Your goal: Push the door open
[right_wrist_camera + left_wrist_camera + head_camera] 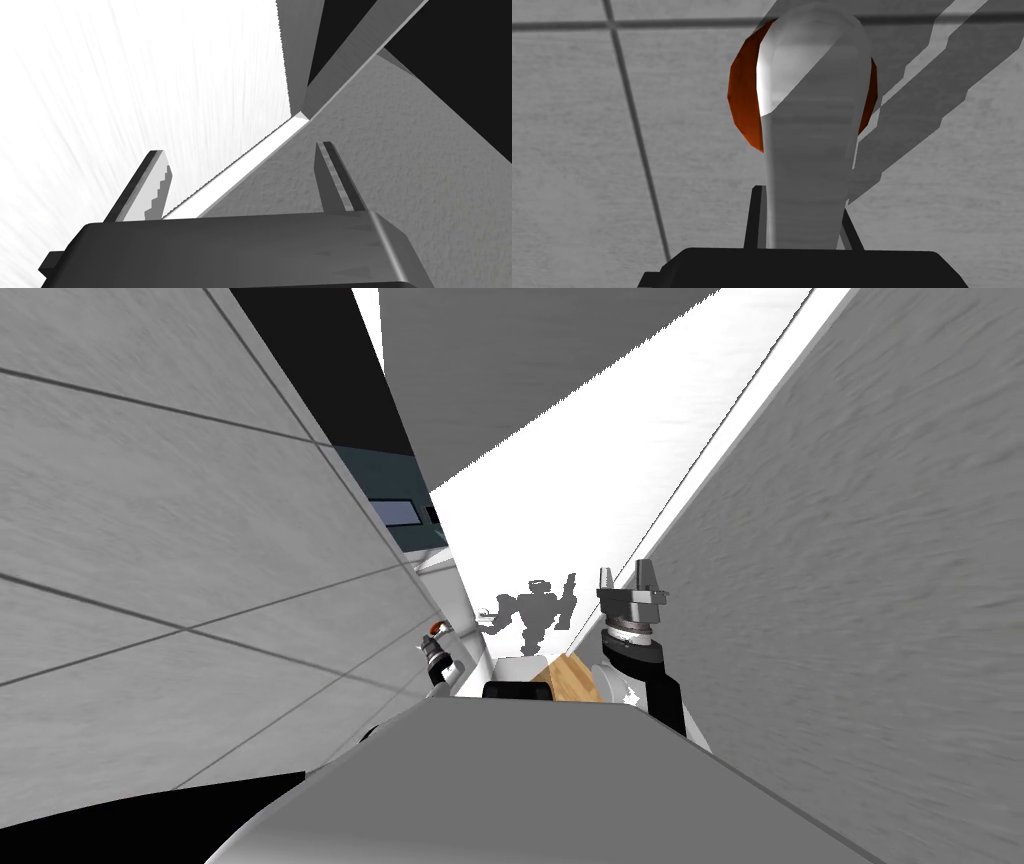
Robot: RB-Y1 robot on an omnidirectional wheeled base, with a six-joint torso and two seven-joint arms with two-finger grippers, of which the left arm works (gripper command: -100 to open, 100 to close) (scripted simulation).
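Left hand (802,202) clamps the grey lever handle (812,115), fingers closed on its sides. The lever runs lengthwise out between them, and the grey panelled door (577,160) lies directly ahead. Right hand (626,573) is raised, spread and empty, farther from the door. No lettering is legible.

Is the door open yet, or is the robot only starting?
Looks done: the left gripper is shut on the door handle, a grey lever with an orange plate behind it. In hand: pushing the panelled grey door; white floor shows between it and the textured wall on the right. Left: swinging it wider, I think. The right gripper is open, holding nothing.
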